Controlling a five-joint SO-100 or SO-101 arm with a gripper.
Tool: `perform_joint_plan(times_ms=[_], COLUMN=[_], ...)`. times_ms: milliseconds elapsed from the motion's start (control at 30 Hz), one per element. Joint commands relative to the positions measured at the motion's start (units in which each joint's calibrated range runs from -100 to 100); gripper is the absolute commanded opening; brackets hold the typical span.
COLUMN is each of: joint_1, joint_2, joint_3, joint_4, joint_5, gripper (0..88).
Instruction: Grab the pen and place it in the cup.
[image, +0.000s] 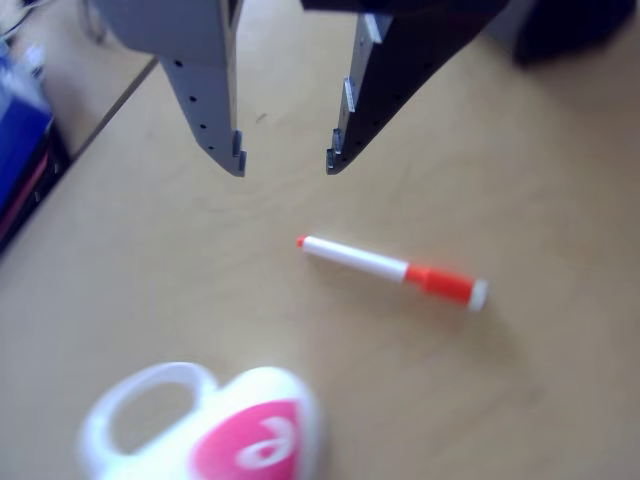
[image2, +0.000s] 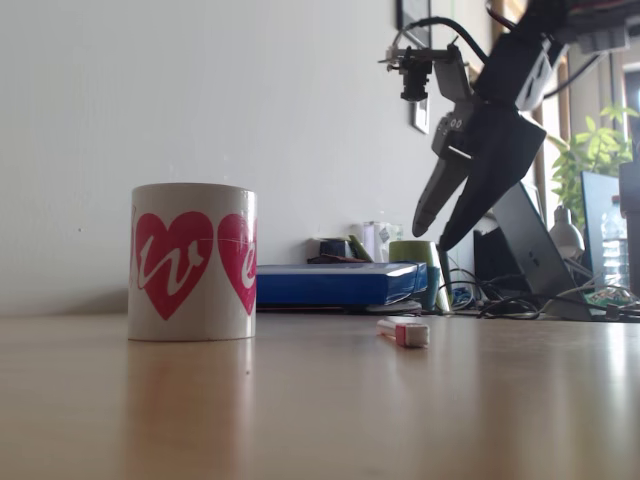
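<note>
Two fingers make up my gripper (image: 285, 160), and they hang spread wide with nothing between them, raised well above the wooden table (image: 140, 260). I judge the wide gap is there so the fingers can come down on either side of something slim.

Below my fingertips in the other view, and a little toward the dark finger's side, lies the pen (image: 390, 270). It rests flat on the table, apart from me, its white barrel nearer my tips and its orange-red cap pointing away. It lies at a slant to the line between my fingers, so I would probably need to turn as well as descend.

Further below the pen in that view, on the grey finger's side, stands the cup (image: 215, 430), a white mug with a pink heart, blurred at the picture's bottom edge. In the fixed view the cup (image2: 192, 262) stands upright, well apart from the pen (image2: 403, 331), while my gripper (image2: 430, 240) hangs in the air above and beyond the pen. Nothing is grasped yet; the pickup is not begun.
</note>
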Motion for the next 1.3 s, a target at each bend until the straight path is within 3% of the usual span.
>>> perform_joint_plan(times_ms=[0, 100, 233, 367, 567, 1033, 1267], joint_1=[-1.6, -4.1, -12.0, -18.7, -21.5, -17.2, -15.7], joint_2=[7.9, 15.1, 23.0, 29.3, 37.1, 39.7, 42.1], joint_3=[-8.0, -15.3, -27.5, -35.4, -41.0, -42.8, -34.8], joint_4=[7.0, 14.2, 24.6, 28.2, 27.0, 26.5, 12.3], joint_5=[7.9, 11.1, 12.6, 12.7, 14.2, 21.9, 22.4], gripper=[21.7, 21.7, 21.8, 21.8, 21.8, 21.8, 21.7])
